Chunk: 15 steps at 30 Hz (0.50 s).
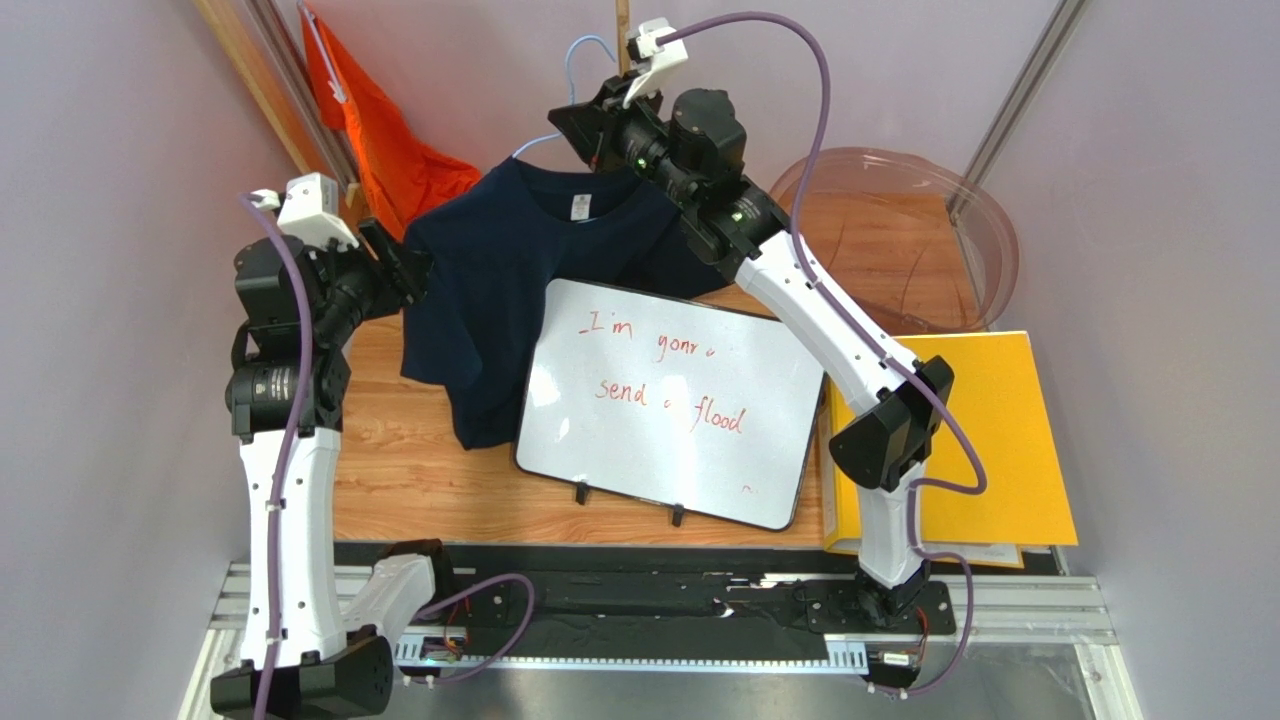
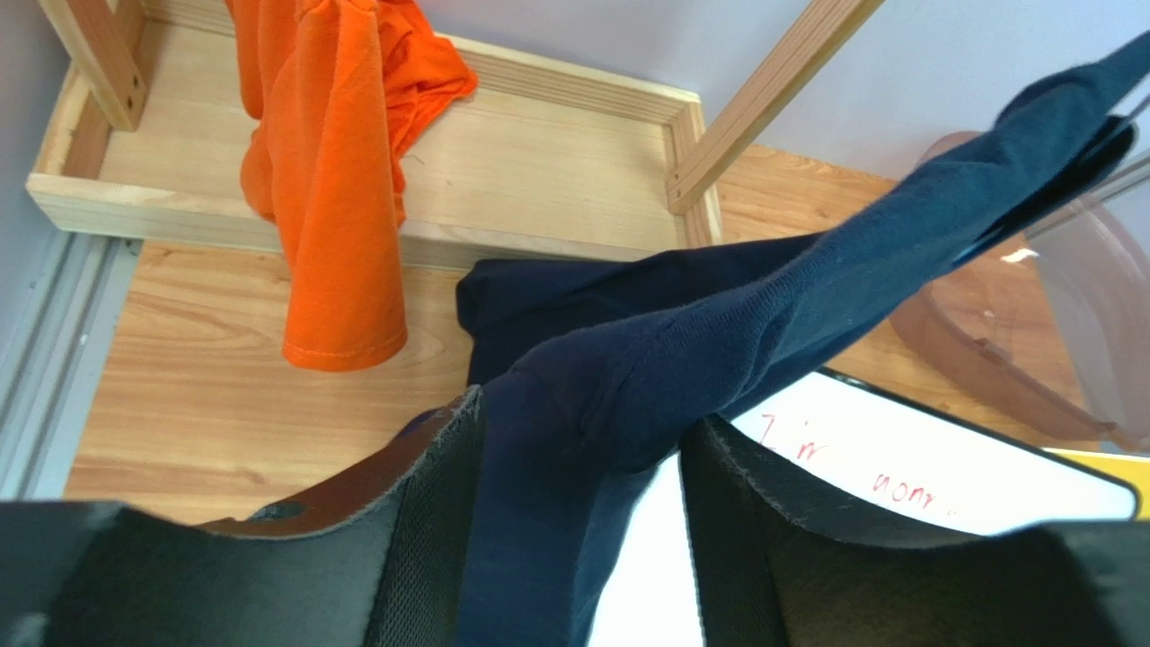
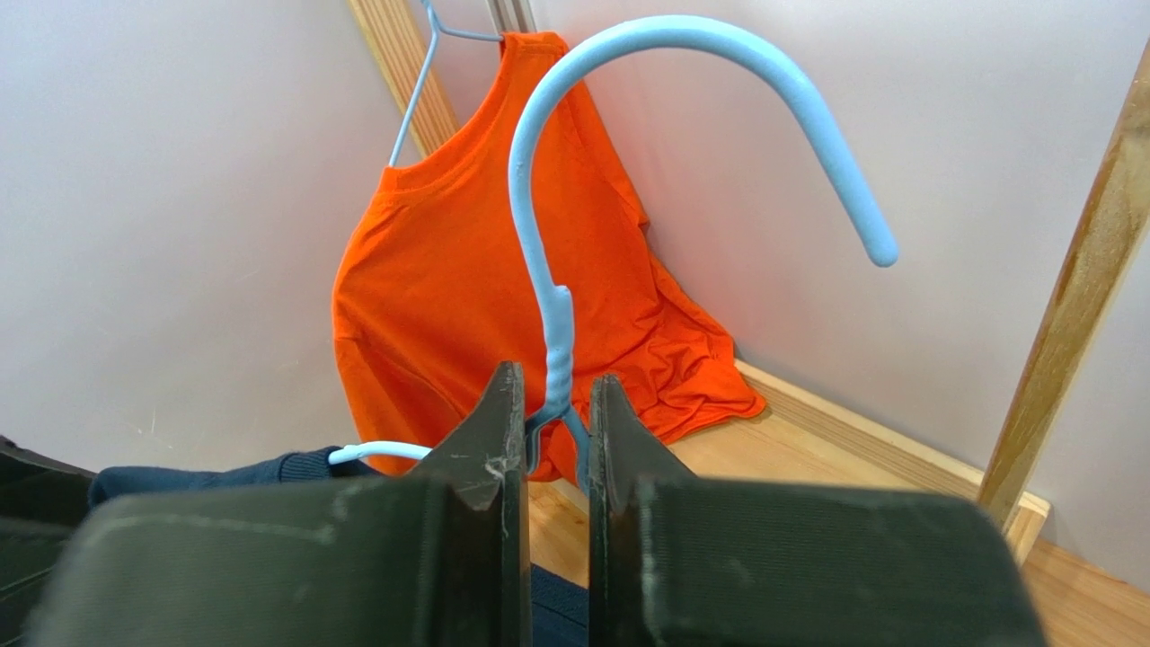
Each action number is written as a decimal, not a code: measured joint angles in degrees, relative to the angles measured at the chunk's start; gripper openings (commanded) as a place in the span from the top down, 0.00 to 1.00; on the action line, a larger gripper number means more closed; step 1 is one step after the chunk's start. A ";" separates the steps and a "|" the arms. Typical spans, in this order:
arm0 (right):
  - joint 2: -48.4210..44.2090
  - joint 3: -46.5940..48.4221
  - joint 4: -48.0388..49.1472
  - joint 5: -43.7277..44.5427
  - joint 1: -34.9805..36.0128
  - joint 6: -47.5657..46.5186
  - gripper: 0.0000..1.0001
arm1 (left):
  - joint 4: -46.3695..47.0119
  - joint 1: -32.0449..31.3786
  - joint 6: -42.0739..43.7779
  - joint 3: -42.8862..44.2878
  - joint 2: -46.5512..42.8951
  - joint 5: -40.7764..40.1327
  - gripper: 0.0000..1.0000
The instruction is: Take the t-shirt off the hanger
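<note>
A navy t-shirt (image 1: 496, 285) hangs on a light blue hanger (image 1: 576, 60) above the wooden table. My right gripper (image 1: 583, 128) is shut on the twisted neck of the hanger (image 3: 540, 202), just under the hook; in the right wrist view the gripper (image 3: 554, 405) shows the wire pinched between its jaws. My left gripper (image 1: 409, 267) is at the shirt's left sleeve. In the left wrist view, a fold of the t-shirt (image 2: 635, 364) runs between the jaws of that gripper (image 2: 581, 411). The cloth lies against the left finger (image 2: 419, 539); a gap shows beside the right finger (image 2: 783, 526).
An orange t-shirt (image 1: 383, 135) on another blue hanger hangs in the back left corner over a wooden rack frame (image 2: 540, 148). A whiteboard (image 1: 669, 398) stands in front of the navy shirt. A clear bowl (image 1: 917, 225) and a yellow folder (image 1: 992, 435) sit to the right.
</note>
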 measured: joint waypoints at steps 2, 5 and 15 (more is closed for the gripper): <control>-0.02 -0.09 0.09 -0.13 0.00 0.04 1.00 | 0.20 0.00 -0.44 0.09 1.22 0.17 0.70; -0.13 -0.48 0.11 -0.20 0.00 0.02 1.00 | -0.37 0.00 -0.66 0.31 2.40 -0.11 0.88; -1.90 -3.93 0.66 2.78 0.00 1.70 1.00 | -2.58 -0.04 -2.34 1.75 0.11 -6.93 1.00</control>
